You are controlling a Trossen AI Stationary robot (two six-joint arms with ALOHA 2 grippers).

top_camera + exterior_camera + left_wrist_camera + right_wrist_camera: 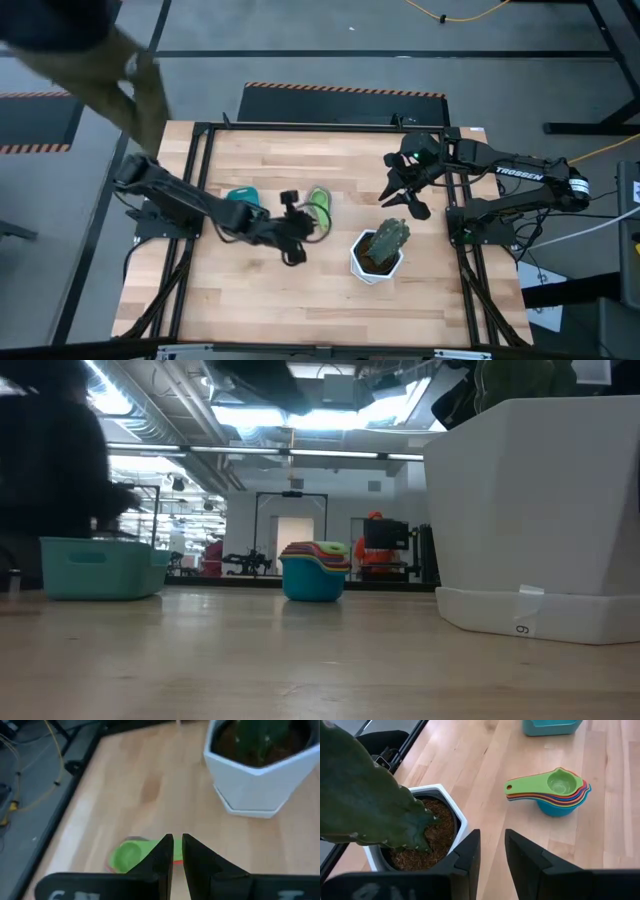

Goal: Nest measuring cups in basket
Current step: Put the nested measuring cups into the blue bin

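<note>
Person: dark shape at the table's far-left corner (100, 60), outside the frame rails.
Table: pale wooden butcher-block top (300, 290) in a black frame.
Left arm: reaching in from the left edge toward the middle.
Basket: small teal plastic rectangular container (243, 197), left of centre, partly under the left arm; nothing seen inside it.
Left gripper: black two-finger gripper (293, 255) hovering just beside and above the cups, fingers (192, 857) pinched nearly together with only a thin slit between, holding nothing.
Measuring cups: nested stack of small plastic scoops (560, 792), blue at the bottom, then red, orange and yellow rims, green on top; standing upright on the table just right of the basket. In the high view the stack (320, 205) runs its long axis toward the table's near edge, handles pointing that way, bowls at the far end.
Plant pot: white hexagonal pot (372, 265) with a green cactus, right of the cups.
Right gripper: black gripper (405, 195) hanging above the table just beyond the pot, fingers a little apart, empty.
</note>
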